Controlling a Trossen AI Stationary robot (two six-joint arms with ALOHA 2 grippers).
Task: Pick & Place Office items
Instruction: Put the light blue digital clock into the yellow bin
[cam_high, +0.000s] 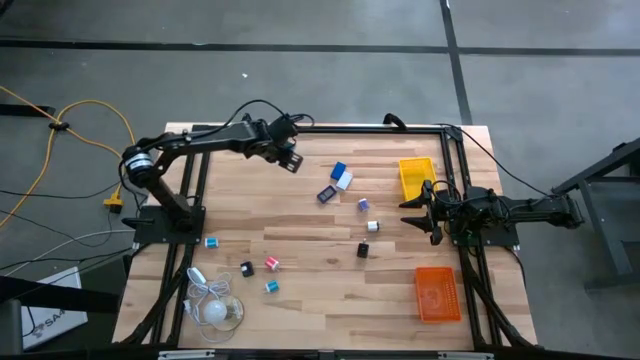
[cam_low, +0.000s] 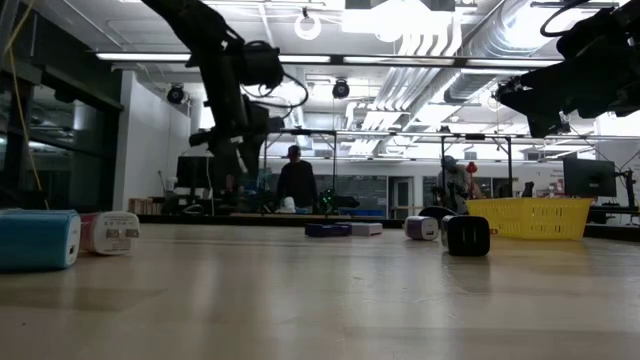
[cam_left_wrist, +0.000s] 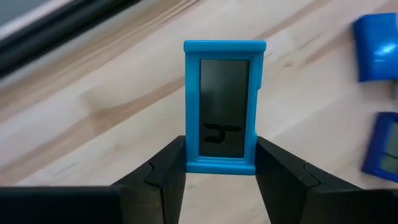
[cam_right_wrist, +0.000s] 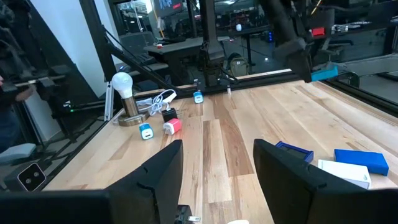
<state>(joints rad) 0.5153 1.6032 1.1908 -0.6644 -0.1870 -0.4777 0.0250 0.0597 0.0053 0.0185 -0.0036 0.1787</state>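
Observation:
My left gripper (cam_high: 292, 160) hangs over the table's far left part, shut on a light-blue rectangular office item (cam_left_wrist: 222, 106) with a dark screen. The right wrist view shows this item (cam_right_wrist: 323, 72) up in the air. The other office items lie flat on the wood: blue and white pieces (cam_high: 341, 176), a purple one (cam_high: 362, 204), a black one (cam_high: 363, 250), and pink (cam_high: 271, 264) and teal (cam_high: 271, 287) ones. My right gripper (cam_high: 425, 210) waits open at the table's right side, with nothing between its fingers. My left gripper pinches the light-blue item by its two long sides (cam_left_wrist: 189, 155), near one short end, between its two fingers. The fingers (cam_left_wrist: 168, 174) slant down from above and lie across the item. The rest of the item sticks out past the fingertips, clear of the table.
A yellow tray (cam_high: 417, 177) stands at the far right and an orange tray (cam_high: 437, 293) at the near right. A white bulb with a coiled cord (cam_high: 218, 310) lies at the near left. Bare wood shows in the middle. People stand in the room beyond the table.

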